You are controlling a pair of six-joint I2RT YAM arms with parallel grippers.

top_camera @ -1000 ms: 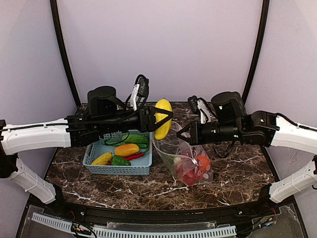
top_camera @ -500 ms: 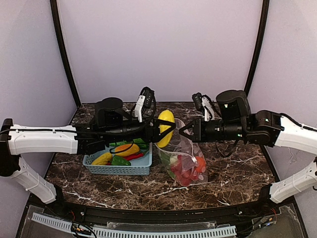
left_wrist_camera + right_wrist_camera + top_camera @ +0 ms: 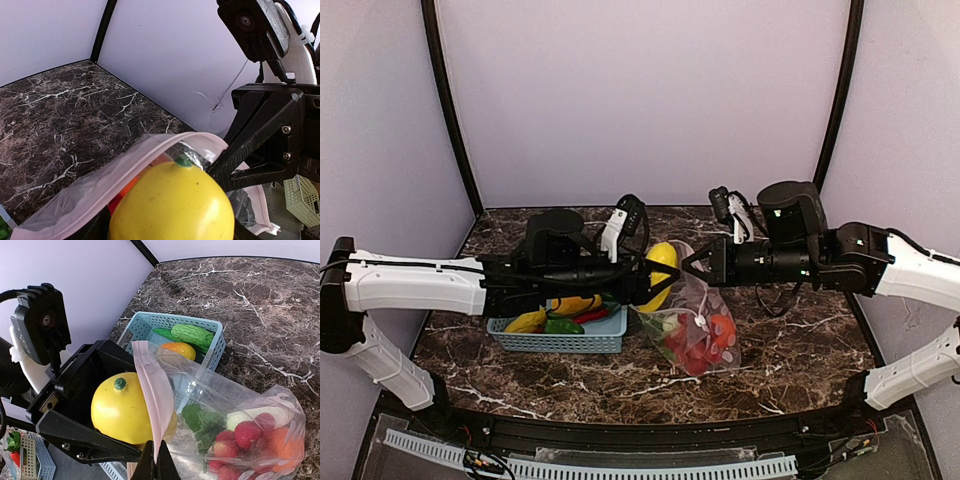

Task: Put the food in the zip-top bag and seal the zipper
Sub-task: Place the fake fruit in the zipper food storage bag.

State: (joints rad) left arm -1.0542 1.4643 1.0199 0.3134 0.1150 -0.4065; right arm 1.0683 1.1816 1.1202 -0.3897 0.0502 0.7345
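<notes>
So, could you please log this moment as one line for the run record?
left hand: grips yellow toy at zip-top bag mouth | right hand: shut on bag rim | basket: holds more food

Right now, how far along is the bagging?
Done: strawberries and greens sit in the zip-top bag. In hand: the left fingers hold a yellow toy at its mouth, which the right fingers pinch open. Left: release it, move the cucumber and the rest from the basket, seal the open zipper.
</notes>
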